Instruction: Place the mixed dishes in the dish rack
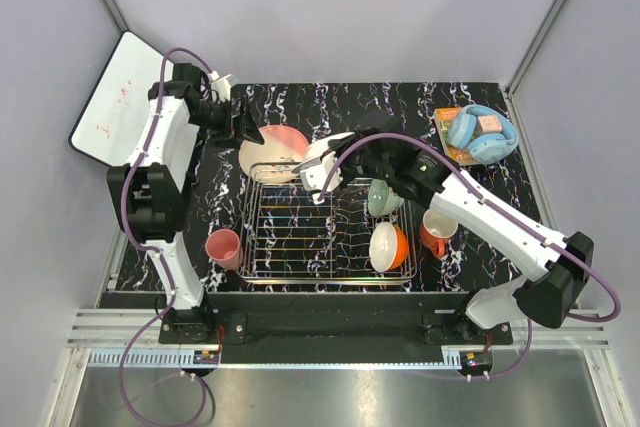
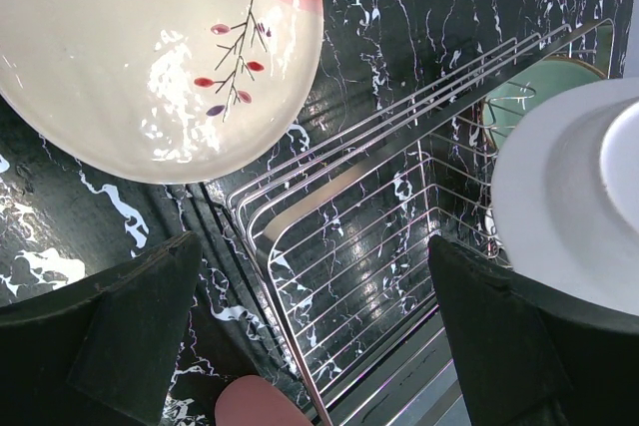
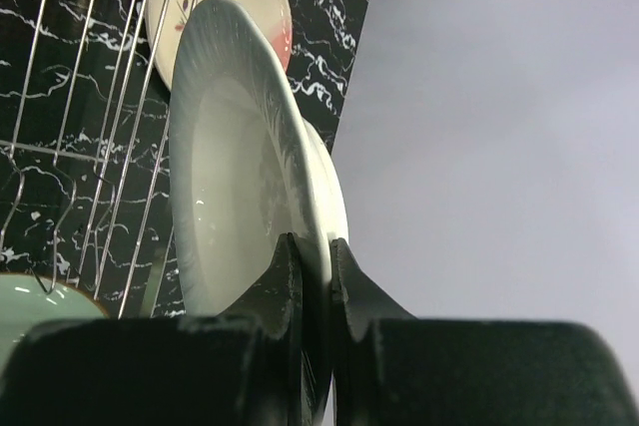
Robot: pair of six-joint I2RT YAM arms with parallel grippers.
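Observation:
My right gripper (image 1: 333,164) (image 3: 312,246) is shut on the rim of the white plate (image 1: 320,159) (image 3: 230,177) and holds it on edge over the back of the dish rack (image 1: 300,237) (image 2: 399,197). In the rack sit the mint-green bowl (image 1: 383,197) (image 2: 529,97) and the orange bowl (image 1: 388,246). The pink plate (image 1: 272,152) (image 2: 150,57) lies flat on the table behind the rack. My left gripper (image 1: 245,127) (image 2: 310,336) hangs open above the plate's near edge and the rack's corner, holding nothing. The pink cup (image 1: 223,247) stands left of the rack, and the orange mug (image 1: 435,232) right of it.
Light-blue headphones (image 1: 482,134) rest on a small box at the back right. A white board (image 1: 115,97) leans off the table's left edge beside the left arm. Grey walls close in the back and sides.

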